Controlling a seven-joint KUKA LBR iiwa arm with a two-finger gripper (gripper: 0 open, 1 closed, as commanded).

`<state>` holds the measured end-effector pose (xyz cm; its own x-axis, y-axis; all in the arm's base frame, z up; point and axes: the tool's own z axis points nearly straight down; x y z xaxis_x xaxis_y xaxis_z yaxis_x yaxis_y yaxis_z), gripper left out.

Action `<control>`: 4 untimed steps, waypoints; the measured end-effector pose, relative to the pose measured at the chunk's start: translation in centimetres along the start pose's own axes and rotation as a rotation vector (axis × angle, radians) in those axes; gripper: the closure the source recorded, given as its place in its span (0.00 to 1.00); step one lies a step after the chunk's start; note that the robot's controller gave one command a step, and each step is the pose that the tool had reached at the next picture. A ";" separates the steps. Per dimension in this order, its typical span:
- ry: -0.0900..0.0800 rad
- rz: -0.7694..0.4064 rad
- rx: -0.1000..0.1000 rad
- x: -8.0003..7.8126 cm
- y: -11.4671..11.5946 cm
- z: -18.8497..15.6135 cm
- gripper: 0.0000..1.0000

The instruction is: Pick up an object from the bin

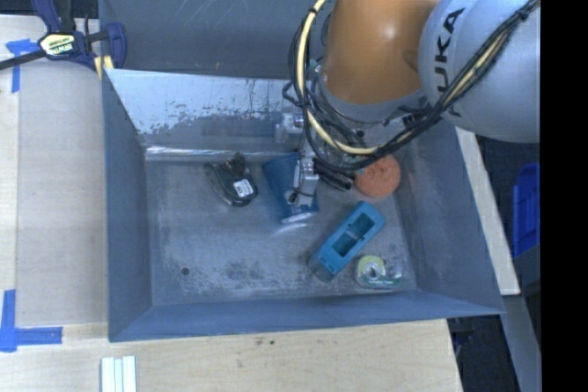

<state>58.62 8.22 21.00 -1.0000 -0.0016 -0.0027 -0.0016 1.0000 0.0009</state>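
Pincer [304, 188] over dark blue object lying front-to-back

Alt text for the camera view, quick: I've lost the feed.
The gripper hangs over a dark blue object in the middle of the bin. A black item lies left of it; an orange ball, blue block and tape roll right.

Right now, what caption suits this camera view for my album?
Robot gripper over a blue object in the grey bin, between a black item and an orange ball.
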 end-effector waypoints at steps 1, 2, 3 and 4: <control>-0.001 0.002 0.000 0.0 0.0 0.0 0.00; -0.002 -0.570 0.001 -1.6 2.2 5.8 0.00; -0.005 -0.465 -0.001 -3.8 3.7 13.9 0.00; -0.016 -0.792 0.003 -4.4 5.1 13.7 0.00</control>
<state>63.03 13.36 7.36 -0.7015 -0.7125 -0.0154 -0.7125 0.7017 -0.0096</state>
